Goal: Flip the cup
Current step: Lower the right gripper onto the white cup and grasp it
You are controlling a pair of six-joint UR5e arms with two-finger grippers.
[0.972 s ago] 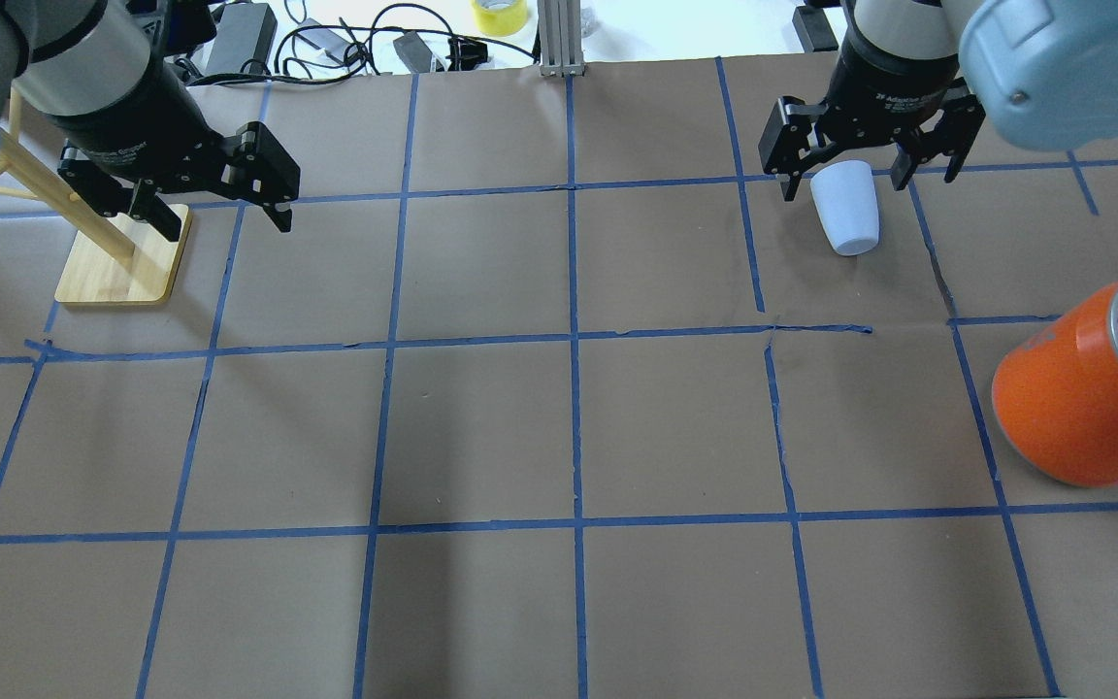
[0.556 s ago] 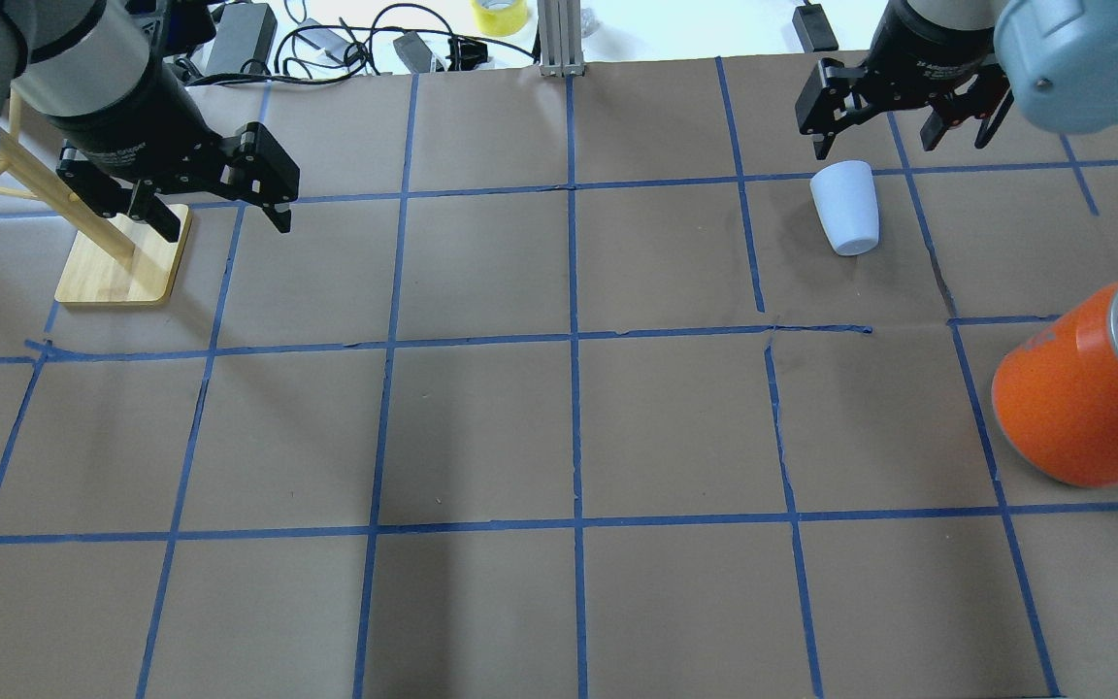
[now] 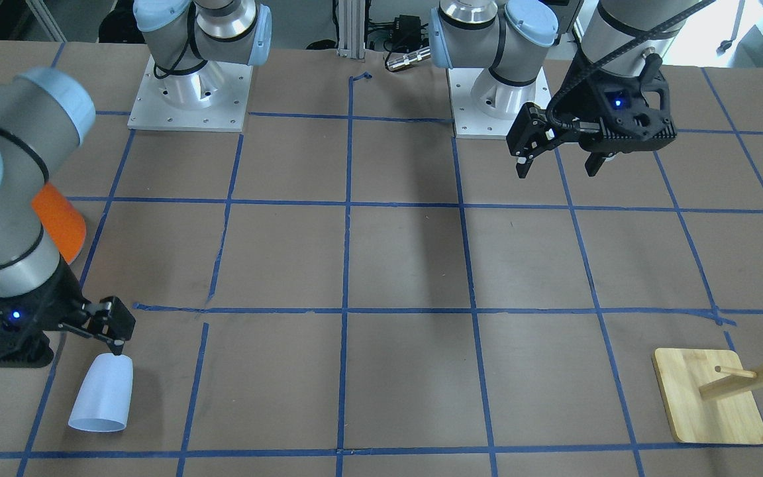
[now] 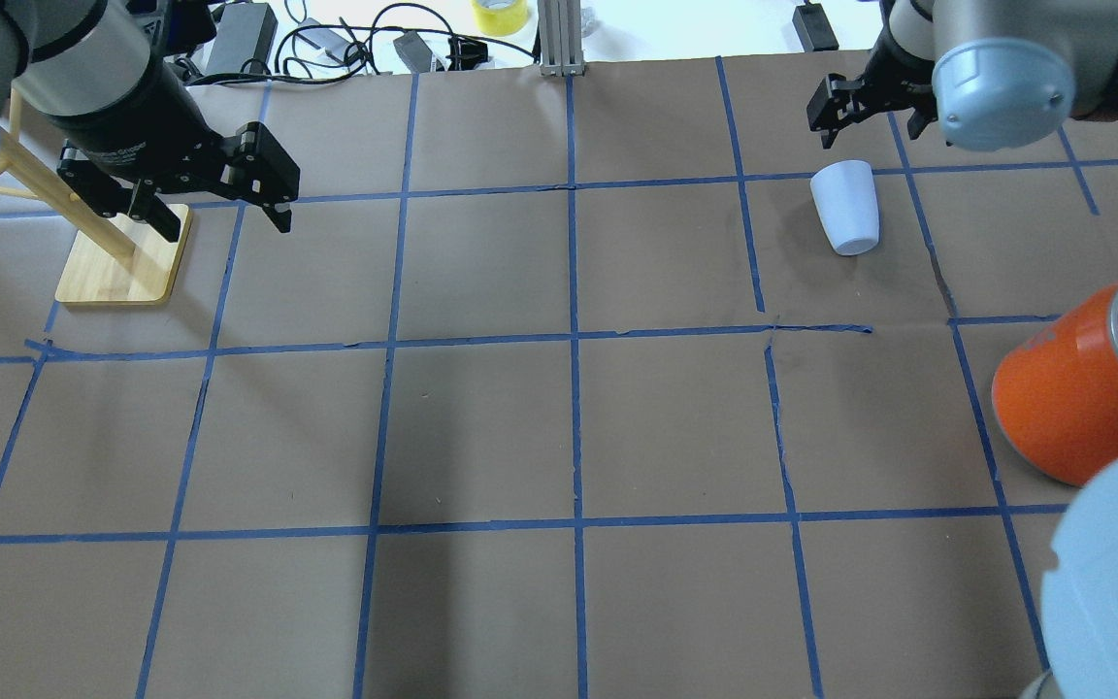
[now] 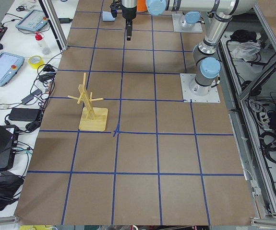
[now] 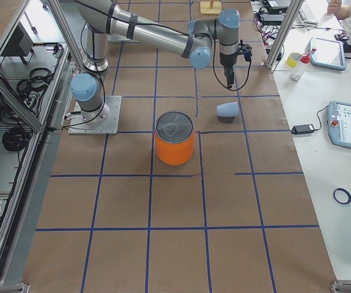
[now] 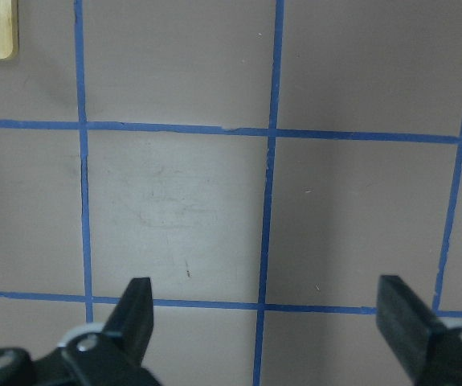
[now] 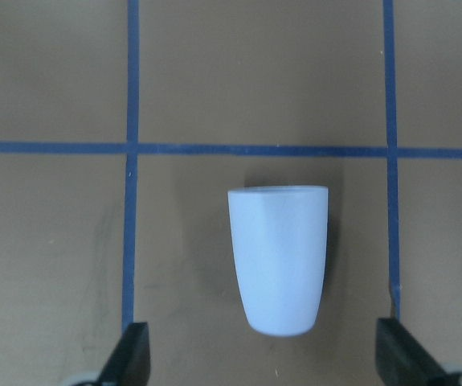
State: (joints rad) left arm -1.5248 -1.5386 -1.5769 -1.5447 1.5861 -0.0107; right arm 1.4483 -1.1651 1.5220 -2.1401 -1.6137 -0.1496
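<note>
The cup [image 4: 845, 209] is a small pale blue-white tumbler that lies on its side on the brown paper at the far right, its rim pointing away from the robot. It also shows in the front view [image 3: 102, 393], the right wrist view [image 8: 279, 257] and the right side view [image 6: 227, 110]. My right gripper [image 4: 868, 131] is open and empty, raised above the cup and a little beyond it, apart from it; its fingertips [image 8: 134, 354] frame the cup's narrow end. My left gripper [image 4: 224, 218] is open and empty over bare paper at the far left [image 7: 267, 322].
A big orange can [image 4: 1073, 408] with a silver lid stands at the right edge, nearer the robot than the cup. A wooden peg stand [image 4: 122, 267] stands beside the left gripper. Cables and a tape roll [image 4: 499, 15] lie past the far edge.
My right gripper has come down toward the cup, and stays open. The right arm's elbow has swung in. The cup and left arm have not moved.
</note>
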